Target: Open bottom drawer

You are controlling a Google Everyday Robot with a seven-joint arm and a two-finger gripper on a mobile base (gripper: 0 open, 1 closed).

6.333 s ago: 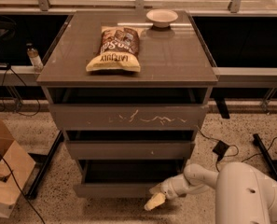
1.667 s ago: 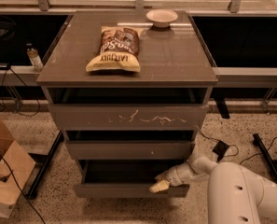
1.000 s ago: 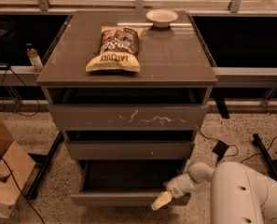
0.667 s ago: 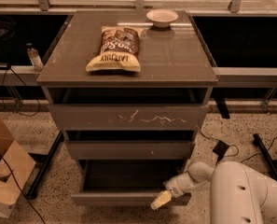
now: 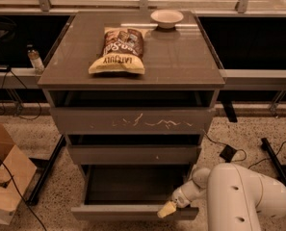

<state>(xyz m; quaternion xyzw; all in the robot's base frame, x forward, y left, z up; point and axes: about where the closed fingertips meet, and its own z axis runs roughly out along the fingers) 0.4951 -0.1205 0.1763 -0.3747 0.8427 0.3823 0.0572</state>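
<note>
Grey-brown panels make up the whole cabinet (image 5: 181,57) in front of you, with three drawers stacked under a flat top. Your bottom drawer (image 5: 118,211), the one with the slimmest front, sits at the cabinet's foot. It stands pulled well out, so you look down into its dark inside, and the two fronts above it sit further back.

Your gripper (image 5: 165,210) is at the right part of that drawer's front panel, its pale tip right at the panel's upper edge. You cannot tell whether it is open or closed. The white arm (image 5: 243,196) reaches in from the cabinet's lower right.

The top drawer (image 5: 133,121) carries white scratches, and the middle drawer (image 5: 133,154) lies just under it. On the cabinet top, a chip bag (image 5: 118,51) lies left of centre and a white bowl (image 5: 167,18) sits near the back edge. A cardboard box (image 5: 5,182) stands on the floor left of the cabinet.
</note>
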